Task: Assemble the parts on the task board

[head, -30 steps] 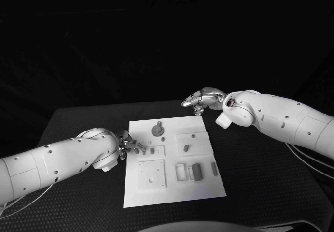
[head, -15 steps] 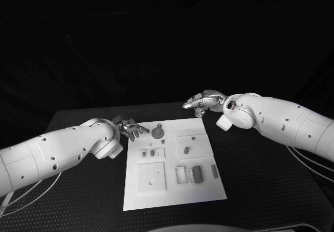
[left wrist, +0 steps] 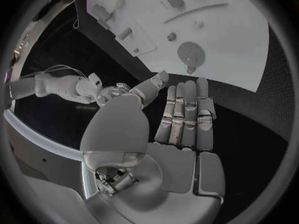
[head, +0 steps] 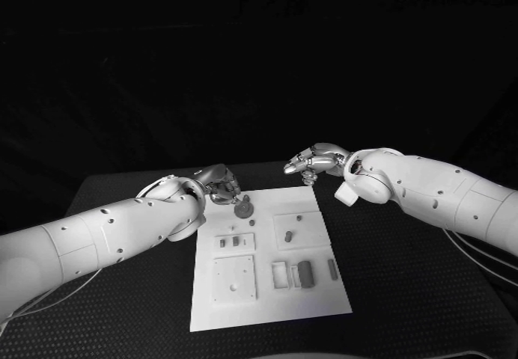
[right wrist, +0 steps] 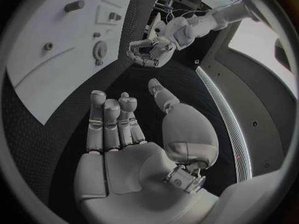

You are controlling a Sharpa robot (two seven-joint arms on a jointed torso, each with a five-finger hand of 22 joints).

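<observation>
The white task board (head: 270, 299) lies mid-table with grey parts on it. A round part with a short stem (head: 245, 208) sits near its far left corner. My left hand (head: 220, 184) hovers just beyond that round part, at the board's far left corner. In the left wrist view its fingers (left wrist: 186, 115) are straight and hold nothing, with the round part (left wrist: 190, 52) ahead of them. My right hand (head: 313, 161) hangs off the board's far right corner. The right wrist view shows its fingers (right wrist: 112, 122) loosely bent, thumb apart, palm bare.
Two small pegs (head: 227, 241) stand left of centre. An oblong part (head: 290, 236) lies on the right square. Dark bars (head: 305, 271) sit in slots near the front right. A raised square plate (head: 234, 274) lies at the front left. Black matting (head: 129, 314) surrounds the board.
My left hand has moved away from the small pegs at the board's left edge and toward the far left corner, beside the round part. The right hand has barely shifted.
</observation>
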